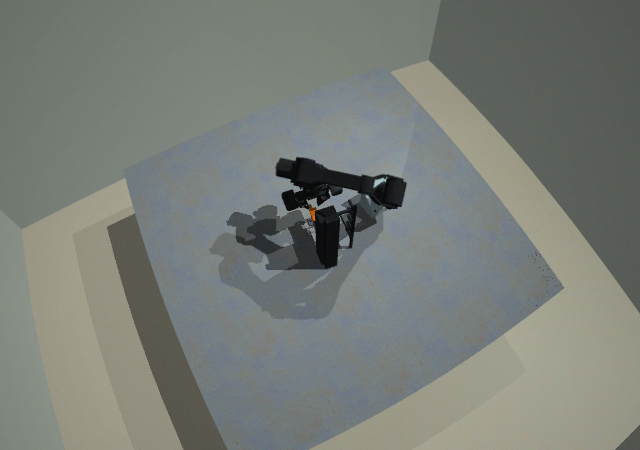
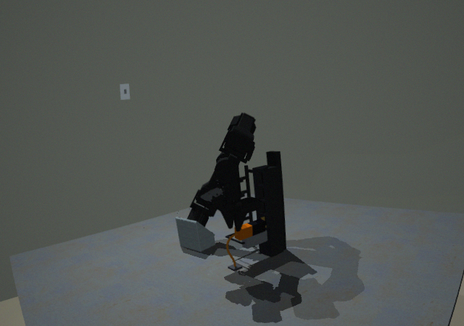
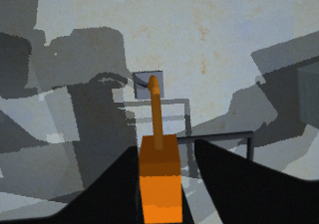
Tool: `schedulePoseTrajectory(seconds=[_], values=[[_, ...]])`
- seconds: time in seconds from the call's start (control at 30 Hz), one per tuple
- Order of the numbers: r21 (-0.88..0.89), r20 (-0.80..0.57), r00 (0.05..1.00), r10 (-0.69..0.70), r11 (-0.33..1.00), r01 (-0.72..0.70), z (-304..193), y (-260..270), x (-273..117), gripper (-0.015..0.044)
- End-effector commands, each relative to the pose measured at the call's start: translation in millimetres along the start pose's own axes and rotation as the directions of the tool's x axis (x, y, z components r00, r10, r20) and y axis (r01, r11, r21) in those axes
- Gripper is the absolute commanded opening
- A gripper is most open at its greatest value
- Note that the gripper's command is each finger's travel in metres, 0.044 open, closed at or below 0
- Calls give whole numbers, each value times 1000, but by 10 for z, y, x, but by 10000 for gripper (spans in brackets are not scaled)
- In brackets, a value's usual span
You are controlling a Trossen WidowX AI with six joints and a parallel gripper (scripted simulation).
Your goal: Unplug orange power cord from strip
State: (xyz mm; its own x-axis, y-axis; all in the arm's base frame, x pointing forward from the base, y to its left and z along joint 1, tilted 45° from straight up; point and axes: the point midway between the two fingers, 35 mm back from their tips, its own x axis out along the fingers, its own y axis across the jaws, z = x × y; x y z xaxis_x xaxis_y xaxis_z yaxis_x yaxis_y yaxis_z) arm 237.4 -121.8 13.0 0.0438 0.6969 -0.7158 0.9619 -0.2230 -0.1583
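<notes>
Claw [image 3: 166,184] spread, orange plug [image 3: 159,176] between fingers, right gap

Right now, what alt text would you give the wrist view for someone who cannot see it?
A boxy orange plug sits between the two dark fingers of the gripper, with a visible gap on its right side. Its orange cord runs straight up the picture to a small grey square anchor on the mottled blue-grey surface.

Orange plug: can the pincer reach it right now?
Probably yes. In the wrist view the plug sits right between the fingers of the pincer, with nothing in the way. A gap shows on one side, so the pincer looks open around it.
</notes>
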Motion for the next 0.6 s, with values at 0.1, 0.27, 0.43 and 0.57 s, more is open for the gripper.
schedulePoseTrajectory(seconds=[0.1,0.27,0.43,0.57], values=[[10,6,1000,13,1000,-13,-1,-5,-104,160],[10,6,1000,13,1000,-13,-4,-5,-104,160],[10,6,1000,13,1000,-13,-51,-2,-104,160],[10,5,1000,12,1000,-13,-116,1,-104,160]])
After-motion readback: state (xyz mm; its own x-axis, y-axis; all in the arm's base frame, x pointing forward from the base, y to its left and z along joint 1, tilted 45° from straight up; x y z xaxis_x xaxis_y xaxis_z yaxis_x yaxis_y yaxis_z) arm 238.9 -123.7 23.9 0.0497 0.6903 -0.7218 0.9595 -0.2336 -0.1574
